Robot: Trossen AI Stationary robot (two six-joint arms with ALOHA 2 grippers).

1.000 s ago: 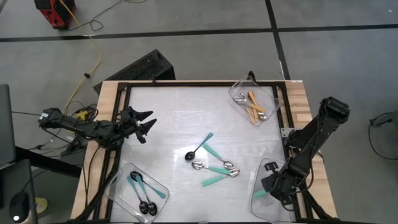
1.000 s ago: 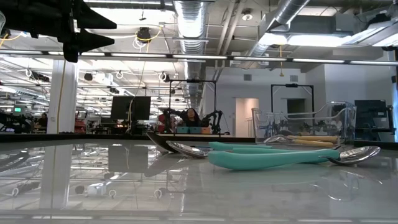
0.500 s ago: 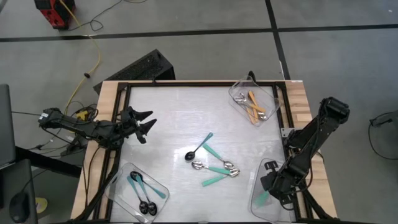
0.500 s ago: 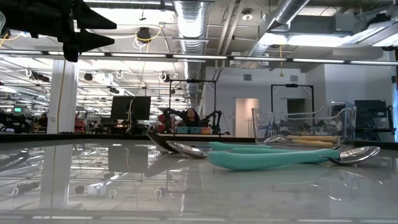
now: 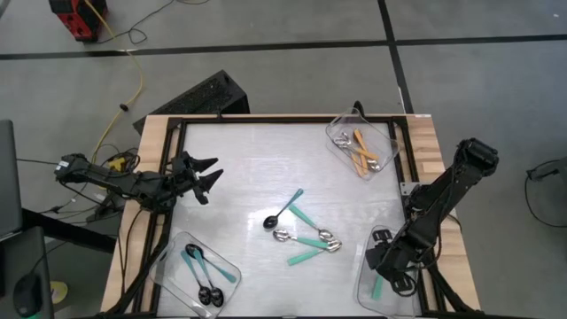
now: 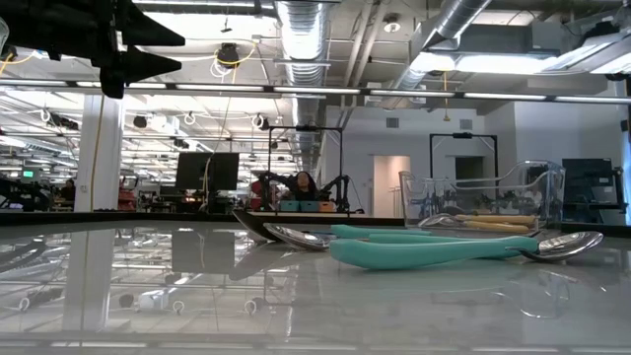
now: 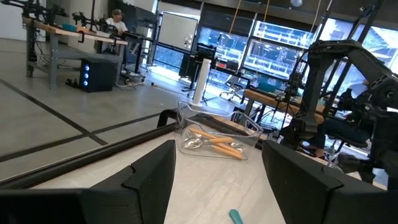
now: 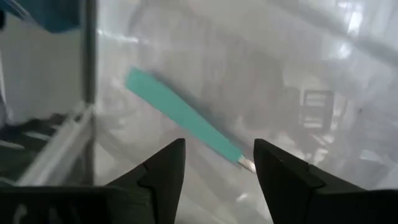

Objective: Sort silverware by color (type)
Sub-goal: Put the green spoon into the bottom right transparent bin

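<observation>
The right gripper [image 5: 390, 266] hangs over the clear tray [image 5: 365, 292] at the worktop's [image 5: 248, 168] near right corner, its fingers [image 8: 163, 174] spread apart with nothing between them. A teal-handled spoon [image 8: 180, 118] lies loose on the floor of that tray, just under the fingers; from above only the end of its handle shows beside the gripper.

The left gripper [image 5: 205, 177] waits above the left edge of the worktop, about midway along it, fingers [image 7: 149, 177] open and empty.

In the middle of the worktop lies a loose cluster: one blue-handled spoon with a black bowl [image 5: 283, 211], and beside it toward the near edge three teal-handled spoons [image 5: 310, 244] crossing one another, two of their silver bowls touching. In the low view these teal handles [image 6: 424, 251] lie flat, one behind another.

The tray at the near left corner [image 5: 168, 266] holds blue-handled spoons with black bowls [image 5: 205, 285]; I count about three. The tray at the far right corner [image 5: 390, 142] holds orange-handled spoons [image 5: 361, 152], overlapping, so their number cannot be told for sure.
</observation>
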